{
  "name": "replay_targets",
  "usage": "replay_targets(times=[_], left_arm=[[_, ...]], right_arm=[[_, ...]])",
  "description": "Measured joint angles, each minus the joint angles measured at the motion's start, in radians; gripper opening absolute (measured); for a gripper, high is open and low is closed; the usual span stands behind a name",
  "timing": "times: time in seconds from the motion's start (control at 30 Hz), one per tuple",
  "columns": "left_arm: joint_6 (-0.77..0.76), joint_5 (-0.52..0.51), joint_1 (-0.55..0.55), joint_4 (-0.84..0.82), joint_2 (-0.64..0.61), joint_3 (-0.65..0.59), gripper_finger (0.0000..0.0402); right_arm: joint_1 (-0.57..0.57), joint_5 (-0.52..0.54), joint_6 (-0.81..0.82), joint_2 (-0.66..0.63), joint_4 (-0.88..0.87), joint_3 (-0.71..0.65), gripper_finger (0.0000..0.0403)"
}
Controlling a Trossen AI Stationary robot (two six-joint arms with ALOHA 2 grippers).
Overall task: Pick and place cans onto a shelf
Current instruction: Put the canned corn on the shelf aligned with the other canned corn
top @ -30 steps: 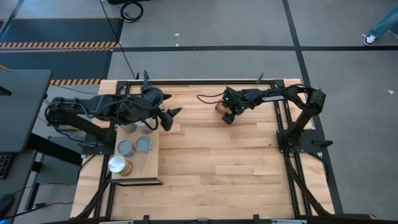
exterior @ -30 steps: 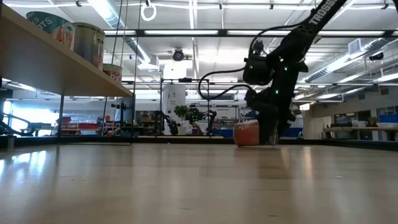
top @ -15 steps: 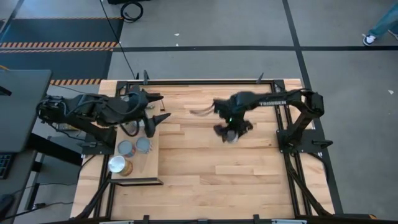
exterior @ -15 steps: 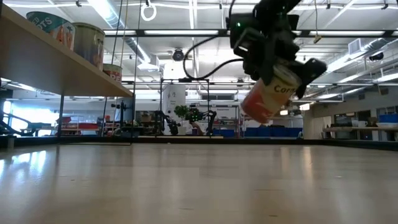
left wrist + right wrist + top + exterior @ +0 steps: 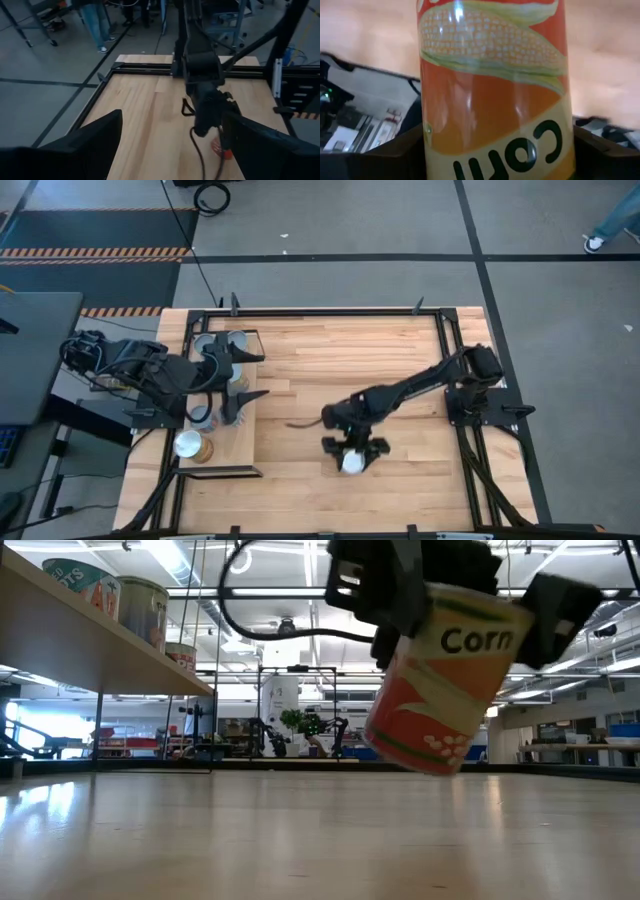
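A wooden worktop [image 5: 400, 470] framed in black metal is seen from straight above. In the lower centre of the overhead frame, the right tool [image 5: 352, 456] is pinching a corn can [image 5: 351, 462], whose pale round end is seen between the dark fingers. In the low view the same can [image 5: 440, 680] fills the upper centre right, tilted and held clear of the worktop, with the word "Corn" on its orange label; it appears to be lifted this way so that it can be carried across the worktop. The shelf [image 5: 247, 452], a pale board with a thin black frame, lies at the left edge of the worktop in the overhead frame, and several cans [image 5: 189, 444] are already standing on it. The left tool [image 5: 240, 375] is held above the shelf's upper part with its fingers spread wide and nothing between them, seemingly kept ready there.
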Motion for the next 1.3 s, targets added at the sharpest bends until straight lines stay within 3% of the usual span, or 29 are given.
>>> replay_targets(times=[0.27,0.53,0.7,0.9,1.07,1.17,1.3], left_arm=[[-0.026,0.000,-0.078,0.000,0.000,0.000,0.0345],[-0.062,-0.002,-0.142,0.002,0.000,0.000,0.0345],[-0.088,-0.013,-0.143,0.000,0.000,0.000,0.0345],[-0.094,-0.013,-0.175,0.005,0.000,0.000,0.0345],[-0.118,-0.014,-0.208,0.051,0.008,0.001,0.0345],[-0.057,-0.014,-0.226,0.108,0.043,0.001,0.0345],[-0.087,-0.005,-0.210,0.195,0.127,0.002,0.0345]], right_arm=[[0.058,0.010,0.081,0.073,0.195,0.000,0.0335],[0.042,0.066,0.054,0.073,0.196,0.000,0.0393],[0.041,0.186,0.004,0.011,0.195,0.000,0.0393],[0.042,0.394,-0.240,-0.086,0.198,0.000,0.0384],[0.039,0.585,-0.562,-0.149,0.201,0.000,0.0378],[0.056,0.675,-0.719,-0.212,0.203,0.000,0.0372],[0.104,0.814,-0.879,-0.336,0.130,0.000,0.0365]])
